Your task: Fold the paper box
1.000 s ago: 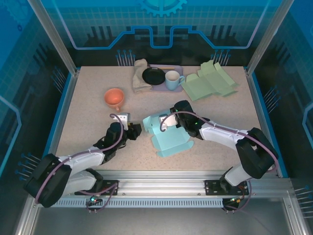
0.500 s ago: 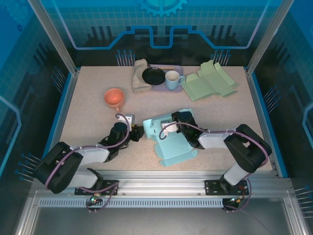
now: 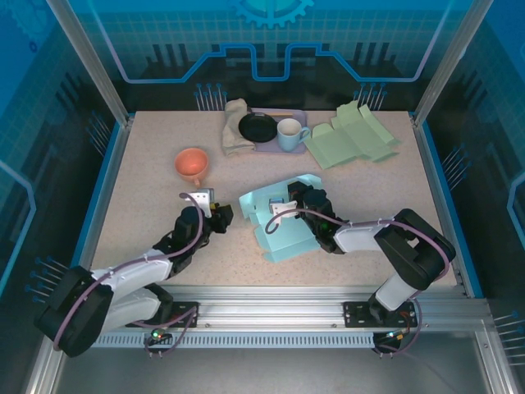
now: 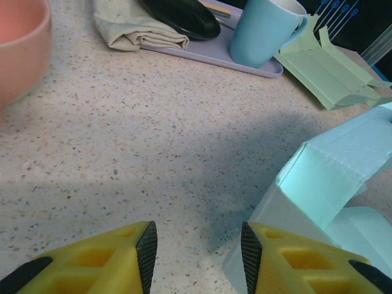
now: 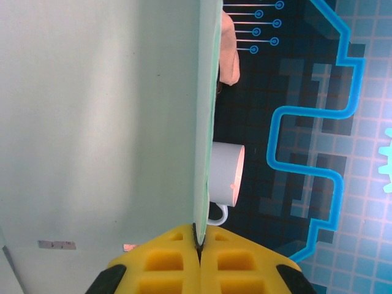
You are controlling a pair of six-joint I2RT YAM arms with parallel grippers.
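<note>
**Top external view.** I see the paper box (image 3: 283, 242), light blue and partly erected, on the table (image 3: 148, 205) just ahead of the two arms and slightly right of centre. One of its panels is raised towards the far side. The right claw (image 3: 292, 194) sits at that raised panel, in contact with the box. The left claw (image 3: 223, 215) lies low over the table just left of the box; from this view I cannot tell whether it touches the box. Along the far edge are an orange cup (image 3: 192, 164), a crumpled cloth (image 3: 235, 127), a black dish (image 3: 258, 127) and a blue mug (image 3: 289, 134) on a lilac tray (image 3: 297, 114), and a flat green carton (image 3: 353, 139) to the right.

**Left wrist view.** The left claw (image 4: 197, 257) stands partly open, its yellow fingers (image 4: 144, 254) apart with bare table between them. It has hold of nothing. The paper box (image 4: 324, 177) is just ahead and to the right, its near corner beside the right-hand finger. Beyond it are the mug (image 4: 264, 30), the tray (image 4: 208, 54), the cloth (image 4: 131, 27), the green carton (image 4: 327, 70) and, at the left edge, the orange cup (image 4: 18, 49).

**Right wrist view.** The right claw (image 5: 199, 245) is fully closed, its two pads pinching the thin edge of a box panel (image 5: 98, 122) that runs straight away from the fingers. The mug (image 5: 225, 174) is in view past that edge.
</note>
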